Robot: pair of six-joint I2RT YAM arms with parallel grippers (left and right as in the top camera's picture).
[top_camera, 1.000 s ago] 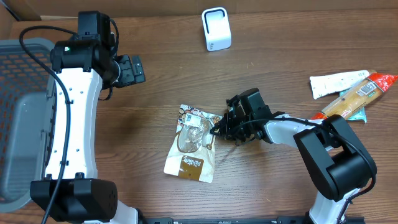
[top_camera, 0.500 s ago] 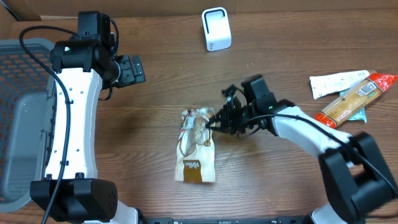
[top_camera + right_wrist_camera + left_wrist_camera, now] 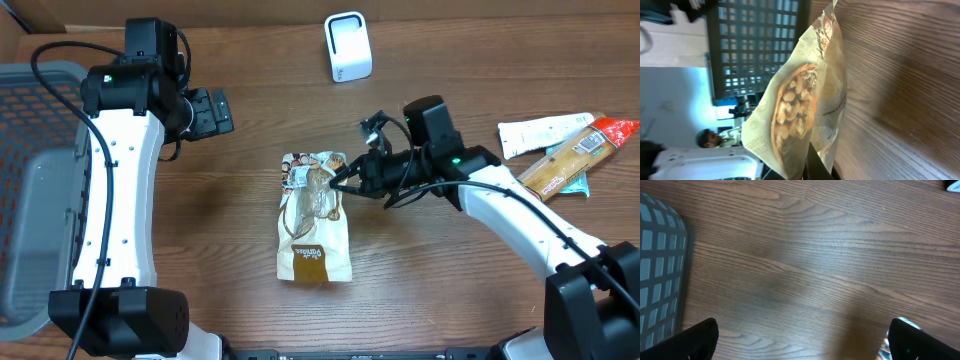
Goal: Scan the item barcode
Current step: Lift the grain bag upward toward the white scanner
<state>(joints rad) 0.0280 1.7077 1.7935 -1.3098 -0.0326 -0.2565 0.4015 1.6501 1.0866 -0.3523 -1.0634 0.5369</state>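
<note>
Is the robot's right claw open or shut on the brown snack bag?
Shut. Seen from overhead, the right gripper pinches the edge of the brown and clear plastic snack bag.

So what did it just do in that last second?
The right gripper, shut on the bag the whole time, rose and shifted a little toward the scanner, lifting the bag's top edge and swinging it straighter. The left gripper stayed open and parked; scanner, basket and packets did not move.
</note>
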